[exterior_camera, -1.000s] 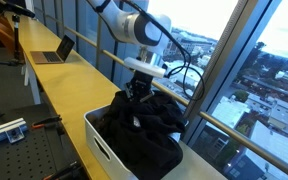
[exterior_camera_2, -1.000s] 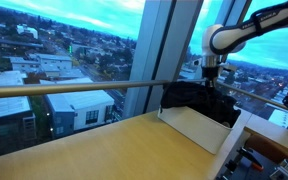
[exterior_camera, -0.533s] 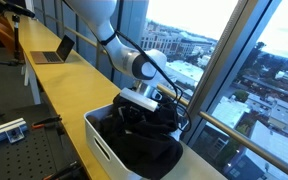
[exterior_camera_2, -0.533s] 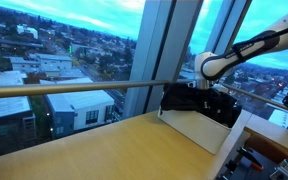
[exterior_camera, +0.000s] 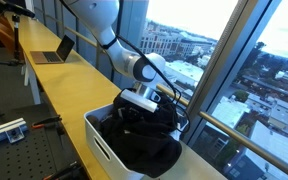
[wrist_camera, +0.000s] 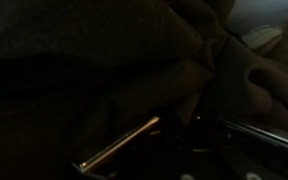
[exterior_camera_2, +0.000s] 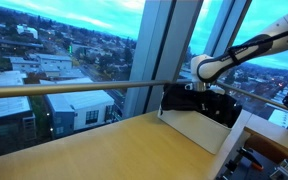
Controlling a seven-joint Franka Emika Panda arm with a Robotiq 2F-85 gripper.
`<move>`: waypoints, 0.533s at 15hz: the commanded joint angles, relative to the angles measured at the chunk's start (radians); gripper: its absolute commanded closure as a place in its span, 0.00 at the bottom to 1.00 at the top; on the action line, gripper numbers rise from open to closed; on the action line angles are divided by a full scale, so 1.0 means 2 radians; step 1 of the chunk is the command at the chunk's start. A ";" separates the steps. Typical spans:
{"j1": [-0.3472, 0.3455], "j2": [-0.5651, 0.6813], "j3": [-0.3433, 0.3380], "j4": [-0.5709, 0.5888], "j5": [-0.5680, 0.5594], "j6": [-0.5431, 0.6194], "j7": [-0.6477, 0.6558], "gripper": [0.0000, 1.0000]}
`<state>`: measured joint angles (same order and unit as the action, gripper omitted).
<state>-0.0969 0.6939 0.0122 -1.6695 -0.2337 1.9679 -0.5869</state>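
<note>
Hand (exterior_camera: pixel 137 109) is down inside the white bin (exterior_camera: pixel 102 146), buried in the black cloth (exterior_camera: pixel 149 142). Fingers are pressed together. Tips are hidden by the fabric, so I can't tell whether a fold is caught between them.

Cloth fills most of the bin and is heaped above the rim on the window side. In an exterior view it shows as a dark mound (exterior_camera_2: pixel 206 103) behind the bin's white wall (exterior_camera_2: pixel 199 128), with the hand (exterior_camera_2: pixel 197 91) at its middle.

Bin sits on the wooden worktop (exterior_camera: pixel 62 82), at the near end, right by the glass. Arm (exterior_camera: pixel 134 66) bends over from the window side, wrist pointing down into the bin.

Wrist view is nearly black: cloth folds (wrist_camera: pixel 74 50) right up against the lens, plus one thin copper-coloured strip (wrist_camera: pixel 119 146) running diagonally low in frame. Can't tell what that strip is.

Open laptop (exterior_camera: pixel 56 50) sits further along the worktop, well apart from the bin. Metal rail (exterior_camera_2: pixel 84 88) runs along the window behind.
</note>
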 commanded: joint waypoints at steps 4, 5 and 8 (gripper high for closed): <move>0.012 -0.019 0.007 -0.003 -0.004 -0.006 0.021 0.50; 0.016 -0.027 0.007 -0.007 -0.006 -0.006 0.026 0.44; 0.031 -0.063 0.009 -0.018 -0.016 -0.007 0.043 0.22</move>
<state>-0.0616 0.6435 0.0168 -1.6729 -0.2429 1.9525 -0.5425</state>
